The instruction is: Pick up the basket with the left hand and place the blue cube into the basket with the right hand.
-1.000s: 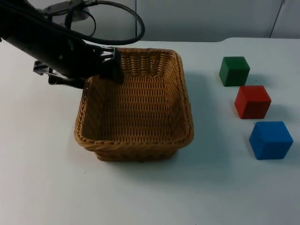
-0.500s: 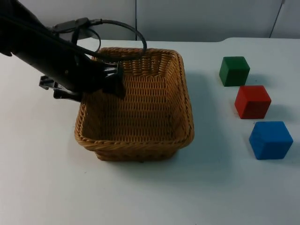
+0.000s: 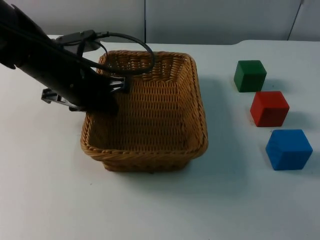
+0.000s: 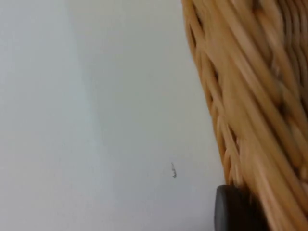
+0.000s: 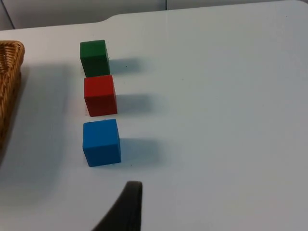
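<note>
- Straddling the basket (image 3: 145, 112) rim at its ten o'clock corner, my left gripper (image 3: 111, 95) sits low; its jaws are slightly parted.
- My right gripper (image 5: 126, 208) waits above the table, near the blue cube (image 3: 289, 149).
- Blue cube lies at the basket's three o'clock, well apart, with red cube (image 3: 269, 108) and green cube (image 3: 249, 75) lined up beyond it.

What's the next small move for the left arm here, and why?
Probably close the left gripper on the basket and lift: it sits at the basket's left rim, one fingertip outside the wall. The blue cube waits on the table, right gripper near it.
</note>
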